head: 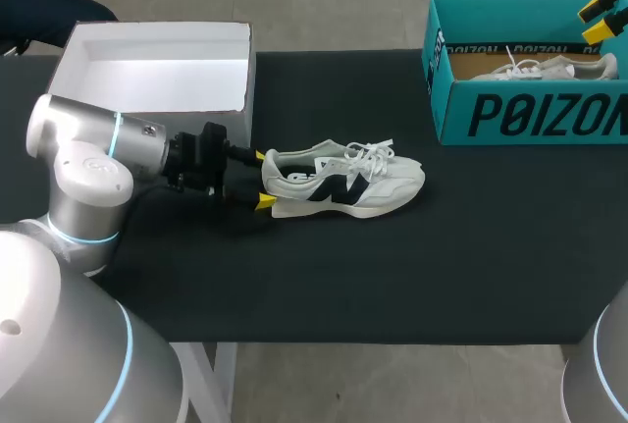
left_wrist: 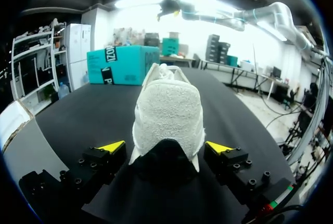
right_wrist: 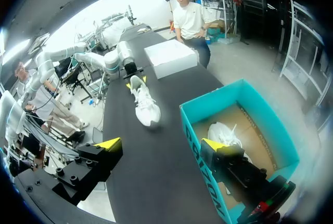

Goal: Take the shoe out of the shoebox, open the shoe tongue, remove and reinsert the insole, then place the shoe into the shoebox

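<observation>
Here the left gripper stands open, its tips flanking the heel of the shoe, which lies on the table straight ahead. The right gripper hangs open above the box.

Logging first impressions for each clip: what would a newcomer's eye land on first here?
A white sneaker stands mid-table, its heel between the open yellow tips of the left gripper. At the table's far right, the right gripper hangs open over a teal shoebox with a second shoe inside.
</observation>
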### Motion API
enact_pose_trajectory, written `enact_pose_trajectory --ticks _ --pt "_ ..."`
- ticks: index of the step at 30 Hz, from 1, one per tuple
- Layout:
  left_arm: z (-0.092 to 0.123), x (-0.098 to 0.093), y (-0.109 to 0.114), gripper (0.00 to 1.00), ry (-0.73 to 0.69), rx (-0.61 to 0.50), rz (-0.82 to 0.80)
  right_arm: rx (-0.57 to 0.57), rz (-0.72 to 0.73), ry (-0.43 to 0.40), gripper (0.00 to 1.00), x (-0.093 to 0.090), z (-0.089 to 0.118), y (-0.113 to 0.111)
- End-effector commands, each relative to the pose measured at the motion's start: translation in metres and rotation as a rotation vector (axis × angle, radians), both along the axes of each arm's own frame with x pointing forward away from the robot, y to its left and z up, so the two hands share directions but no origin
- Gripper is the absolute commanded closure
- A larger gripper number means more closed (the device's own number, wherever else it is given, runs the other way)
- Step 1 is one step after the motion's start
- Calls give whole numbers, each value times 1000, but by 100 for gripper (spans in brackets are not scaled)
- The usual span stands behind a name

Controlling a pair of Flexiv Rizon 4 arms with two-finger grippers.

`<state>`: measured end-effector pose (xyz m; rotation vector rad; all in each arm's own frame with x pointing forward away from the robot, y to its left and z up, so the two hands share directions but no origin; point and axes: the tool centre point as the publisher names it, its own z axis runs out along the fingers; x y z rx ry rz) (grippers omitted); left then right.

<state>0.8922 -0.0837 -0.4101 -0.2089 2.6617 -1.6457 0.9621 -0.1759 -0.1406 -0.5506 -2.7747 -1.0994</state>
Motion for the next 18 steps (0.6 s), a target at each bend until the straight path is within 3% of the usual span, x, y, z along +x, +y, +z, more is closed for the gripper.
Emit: enact_pose_trajectory --ticks 1,18 --pt "-4 2 -9 0 3 2 -1 -1 0 0 0 0 0 0" --pt "-10 3 -18 0 10 23 -28 -1 0 0 0 0 0 0"
